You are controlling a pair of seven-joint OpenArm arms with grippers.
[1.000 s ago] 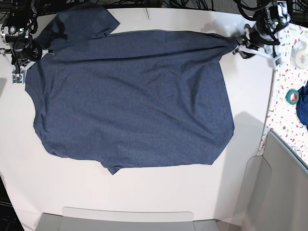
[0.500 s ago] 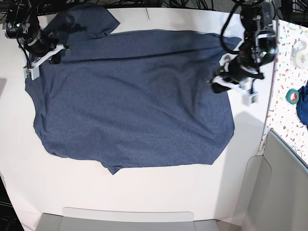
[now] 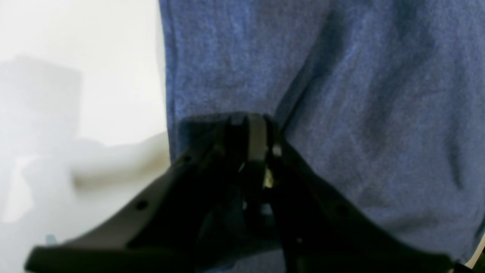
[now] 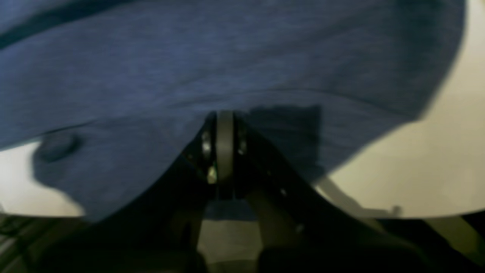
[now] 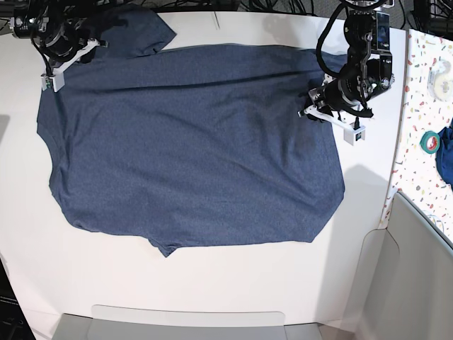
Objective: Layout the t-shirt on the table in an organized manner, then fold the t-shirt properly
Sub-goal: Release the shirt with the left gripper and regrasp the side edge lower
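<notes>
The dark navy t-shirt (image 5: 191, 142) lies spread flat over the white table (image 5: 212, 283), one sleeve at the back left. My left gripper (image 5: 315, 110) is above the shirt's right edge. In the left wrist view its jaws (image 3: 246, 125) stand nearly shut above the cloth (image 3: 341, 94) beside bare table (image 3: 75, 76), and a crease runs up from the tips. My right gripper (image 5: 86, 48) is at the back-left sleeve. In the right wrist view it (image 4: 224, 117) is shut with the shirt's cloth (image 4: 227, 57) lying below its tips, above the table's edge (image 4: 435, 151).
A speckled side surface (image 5: 425, 106) runs along the right with a green tape roll (image 5: 429, 142), a white roll (image 5: 440, 71) and a bright blue cloth (image 5: 446, 159). Grey bins stand at the front (image 5: 191, 322) and the right (image 5: 417, 269).
My left arm came from the back-right corner to above the shirt's right edge and its jaws closed. My right arm moved from the shirt's left shoulder up to the back-left sleeve.
</notes>
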